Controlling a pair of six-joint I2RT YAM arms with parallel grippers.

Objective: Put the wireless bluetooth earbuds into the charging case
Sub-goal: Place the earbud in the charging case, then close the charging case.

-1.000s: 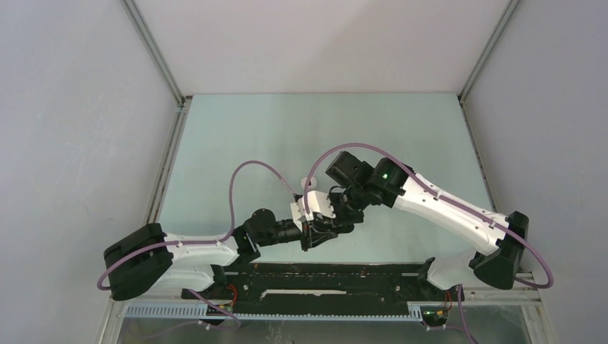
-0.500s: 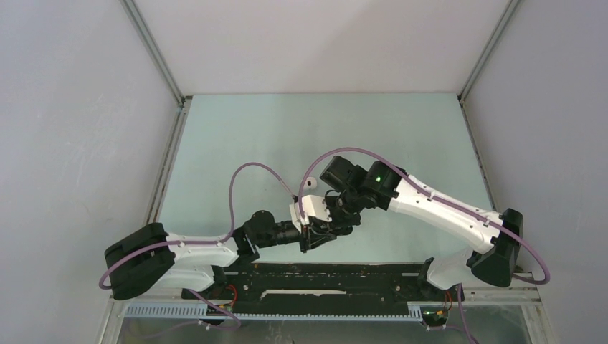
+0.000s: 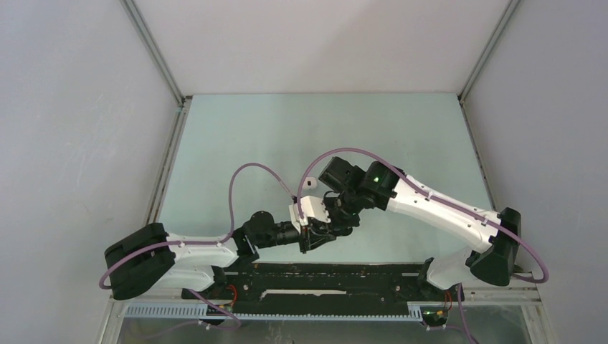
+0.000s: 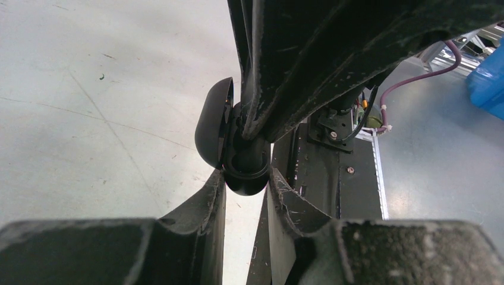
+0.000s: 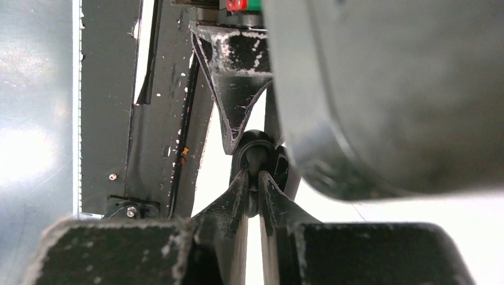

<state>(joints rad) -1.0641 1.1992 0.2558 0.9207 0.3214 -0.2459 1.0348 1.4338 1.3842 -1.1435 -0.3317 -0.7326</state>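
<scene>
Left tool (image 4: 245,193) is clamped on the bottom end of the black charging case (image 4: 243,167), with the lid (image 4: 211,126) flipped open off to one side of its fingers. Right tool (image 5: 254,191) is pinched almost shut on a tiny black earbud (image 5: 255,159) right at its fingertips, at the mouth of the case. The two tools meet tip to tip.

Two white-and-black robot arms trailing purple cables.
The left arm (image 3: 193,251) and right arm (image 3: 437,204) have white plastic shells, black joints and black bases; a thin purple cable (image 3: 254,165) loops along each, a small green light (image 3: 374,176) glows on the right one, and the black gripper fingers (image 4: 202,208) are scuffed pale grey.
</scene>
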